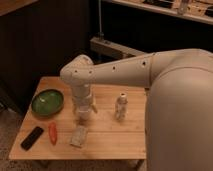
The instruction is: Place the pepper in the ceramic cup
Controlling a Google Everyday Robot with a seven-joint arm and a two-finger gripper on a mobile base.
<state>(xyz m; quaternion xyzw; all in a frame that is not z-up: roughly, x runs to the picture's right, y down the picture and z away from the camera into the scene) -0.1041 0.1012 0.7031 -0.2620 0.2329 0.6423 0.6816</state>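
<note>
A red pepper (52, 132) lies on the wooden table (115, 140) near its front left. A small white upright vessel (120, 107), perhaps the ceramic cup, stands right of the table's centre. My gripper (84, 117) hangs from the white arm (115, 72) and points down over the middle of the table. It is to the right of and behind the pepper, and left of the white vessel. It touches neither.
A green bowl (48, 102) sits at the table's left. A black flat object (32, 138) lies at the front left corner. A pale packet (79, 136) lies just in front of the gripper. Dark furniture stands behind the table.
</note>
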